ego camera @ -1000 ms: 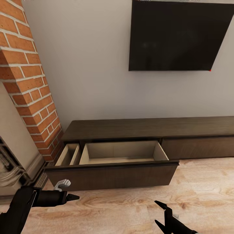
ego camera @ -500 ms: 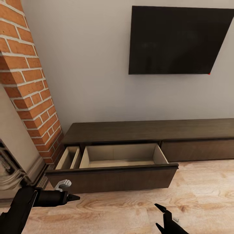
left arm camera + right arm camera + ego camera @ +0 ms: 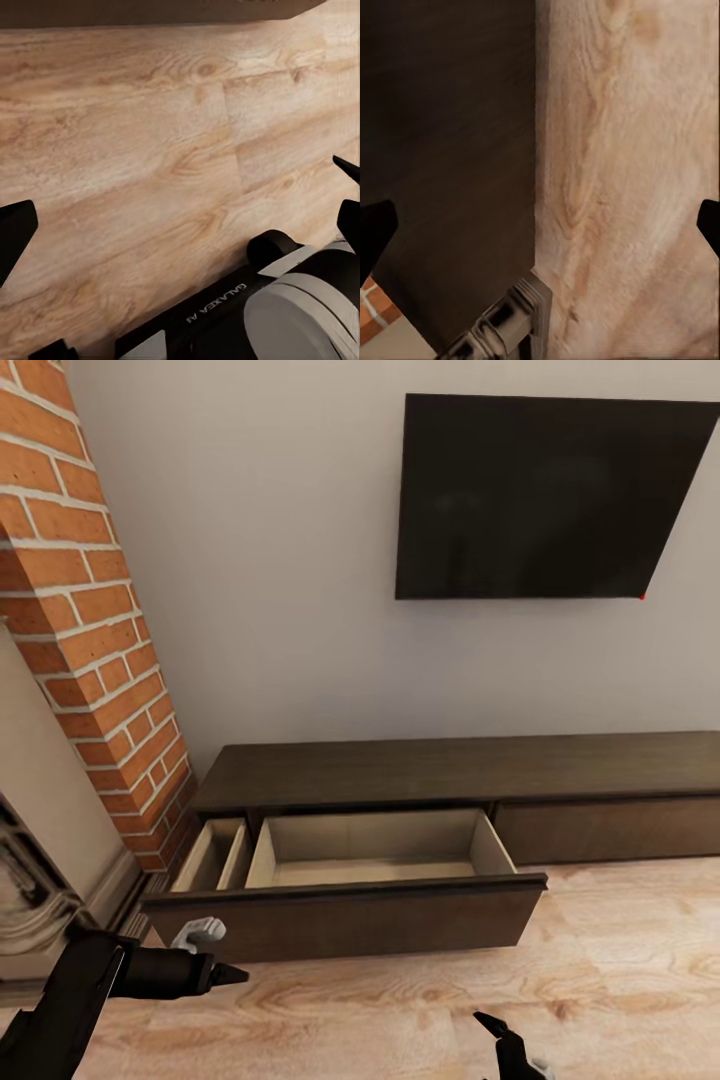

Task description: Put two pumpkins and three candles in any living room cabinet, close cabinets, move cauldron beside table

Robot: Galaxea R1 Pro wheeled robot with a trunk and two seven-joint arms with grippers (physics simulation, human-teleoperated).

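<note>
The cabinet (image 3: pixel 450 768) is a long, low dark-brown unit against the wall. Its left drawer (image 3: pixel 340 920) is pulled out over the floor; the pale beige inside (image 3: pixel 370 850) holds nothing. A narrow side compartment (image 3: pixel 210 855) beside it is bare too. My left gripper (image 3: pixel 232 973) hovers low in front of the drawer's left end, and in the left wrist view it (image 3: pixel 180 217) is open over floorboards. My right gripper (image 3: pixel 497 1032) sits lower, before the drawer's right part; in the right wrist view it (image 3: pixel 540 225) is open, facing the drawer front (image 3: pixel 450 150). Pumpkins, candles, cauldron and table are out of view.
A brick column (image 3: pixel 90 640) and a pale fireplace surround (image 3: pixel 30 890) stand close on the left of the drawer. A dark television (image 3: pixel 540 500) hangs on the wall above the cabinet. Light wooden floor (image 3: pixel 620 960) stretches to the right in front of the shut drawers.
The whole picture has slid downward, so the camera has moved. The drawer stays pulled out. My right gripper sits lower in the picture; the left one holds its place.
</note>
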